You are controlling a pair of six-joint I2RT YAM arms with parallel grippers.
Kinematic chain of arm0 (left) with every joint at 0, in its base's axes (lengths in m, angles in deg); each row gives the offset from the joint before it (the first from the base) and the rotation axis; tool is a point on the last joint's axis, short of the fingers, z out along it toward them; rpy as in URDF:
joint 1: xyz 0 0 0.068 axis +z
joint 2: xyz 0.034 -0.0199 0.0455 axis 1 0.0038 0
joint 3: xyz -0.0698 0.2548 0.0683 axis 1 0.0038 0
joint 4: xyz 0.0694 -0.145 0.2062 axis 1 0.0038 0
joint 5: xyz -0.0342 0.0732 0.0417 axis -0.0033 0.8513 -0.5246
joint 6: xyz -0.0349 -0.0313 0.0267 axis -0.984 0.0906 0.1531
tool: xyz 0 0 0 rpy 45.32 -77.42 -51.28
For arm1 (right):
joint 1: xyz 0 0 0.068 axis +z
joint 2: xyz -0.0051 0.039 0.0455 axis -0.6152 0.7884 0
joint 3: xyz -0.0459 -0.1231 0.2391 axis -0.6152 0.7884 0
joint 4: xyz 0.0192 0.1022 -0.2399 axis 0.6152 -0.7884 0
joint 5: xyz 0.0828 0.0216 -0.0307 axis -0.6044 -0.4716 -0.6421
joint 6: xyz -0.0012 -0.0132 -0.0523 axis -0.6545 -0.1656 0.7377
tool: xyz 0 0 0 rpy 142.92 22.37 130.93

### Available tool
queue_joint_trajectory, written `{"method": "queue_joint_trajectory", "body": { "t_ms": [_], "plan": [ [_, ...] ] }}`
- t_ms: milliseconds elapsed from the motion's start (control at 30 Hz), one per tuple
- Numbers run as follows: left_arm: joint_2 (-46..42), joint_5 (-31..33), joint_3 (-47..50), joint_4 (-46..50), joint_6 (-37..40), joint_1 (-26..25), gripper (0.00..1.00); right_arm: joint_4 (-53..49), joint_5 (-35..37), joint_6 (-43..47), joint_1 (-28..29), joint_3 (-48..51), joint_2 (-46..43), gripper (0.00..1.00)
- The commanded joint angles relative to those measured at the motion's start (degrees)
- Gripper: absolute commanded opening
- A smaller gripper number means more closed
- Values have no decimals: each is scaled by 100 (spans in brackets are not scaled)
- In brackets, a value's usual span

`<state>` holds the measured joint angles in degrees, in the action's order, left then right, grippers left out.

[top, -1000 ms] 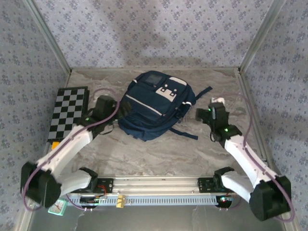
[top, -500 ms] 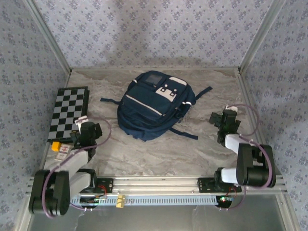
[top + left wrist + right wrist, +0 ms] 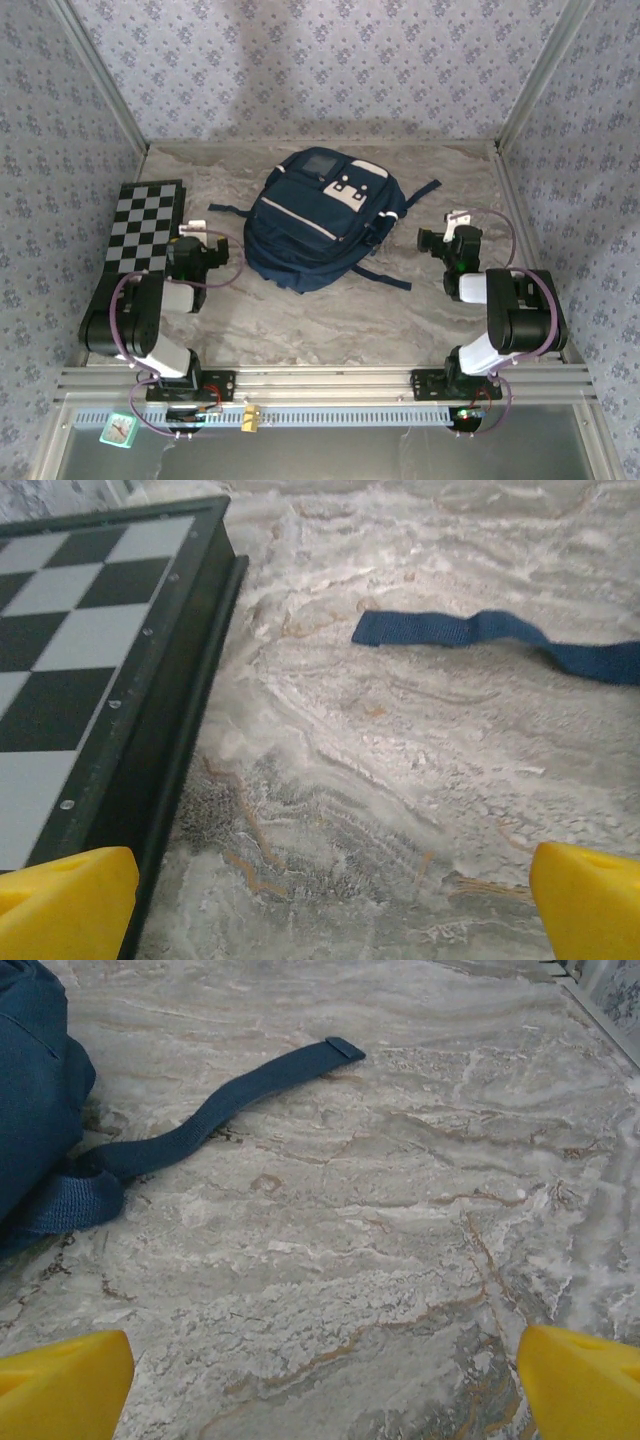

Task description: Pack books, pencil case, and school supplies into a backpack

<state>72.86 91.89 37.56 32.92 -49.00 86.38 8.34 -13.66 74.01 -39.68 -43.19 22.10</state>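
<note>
The navy backpack (image 3: 320,220) lies flat in the middle of the table with its white and grey patches up; its edge (image 3: 30,1080) fills the left side of the right wrist view. One loose strap (image 3: 480,640) trails left, another (image 3: 230,1100) trails right. My left gripper (image 3: 200,246) (image 3: 325,910) hovers low between the checkered board and the backpack, open, with bare table between its yellow fingertips (image 3: 60,905). My right gripper (image 3: 447,240) (image 3: 320,1390) sits right of the backpack, open and empty too. The books, pencil case and school supplies are out of view.
A black-and-white checkered board (image 3: 140,235) (image 3: 80,630) lies at the left edge, close beside my left gripper. Patterned walls enclose the table on three sides. Both arms are folded near their bases by the front rail (image 3: 320,380). A small teal object (image 3: 118,430) lies below the rail.
Both arms have shifted a little but are still at the backpack's sides, folded near their bases. Both grippers stayed open. The backpack has not moved.
</note>
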Motion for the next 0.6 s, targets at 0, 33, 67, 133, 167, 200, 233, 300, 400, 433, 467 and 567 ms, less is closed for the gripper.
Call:
{"method": "queue_joint_trajectory", "body": {
  "t_ms": [0, 33, 67, 133, 167, 200, 233, 300, 400, 433, 467, 567],
  "plan": [
    [19, -412, -489, 67, -257, 338, 100, 266, -25, 144, 21, 5, 33, 100],
    [26, -375, -421, -123, -281, 357, 100, 241, -71, 125, -5, -5, 18, 100],
    [-16, -366, -464, 46, -286, 357, 100, 261, -68, 128, -10, -4, 29, 100],
    [7, -364, -435, -58, -282, 356, 100, 255, -55, 127, -6, -4, 23, 100],
    [-1, -364, -459, 30, -288, 354, 100, 255, -61, 131, -9, -4, 25, 100],
    [4, -364, -437, -38, -282, 351, 100, 255, -64, 132, -11, -4, 30, 100],
    [-3, -368, -455, 0, -283, 354, 100, 255, -68, 132, -6, -4, 27, 100],
    [3, -371, -450, -19, -277, 355, 100, 255, -56, 129, -2, -4, 21, 100],
    [-5, -370, -450, -1, -281, 357, 100, 255, -63, 137, -2, -5, 26, 100],
    [0, -372, -455, -9, -281, 353, 100, 255, -55, 140, 4, -4, 30, 100],
    [-3, -366, -450, -7, -279, 357, 100, 246, -39, 142, 8, -13, 30, 100],
    [-2, -376, -450, -4, -279, 355, 100, 201, -91, 132, -15, -42, 43, 100]
  ]
}}
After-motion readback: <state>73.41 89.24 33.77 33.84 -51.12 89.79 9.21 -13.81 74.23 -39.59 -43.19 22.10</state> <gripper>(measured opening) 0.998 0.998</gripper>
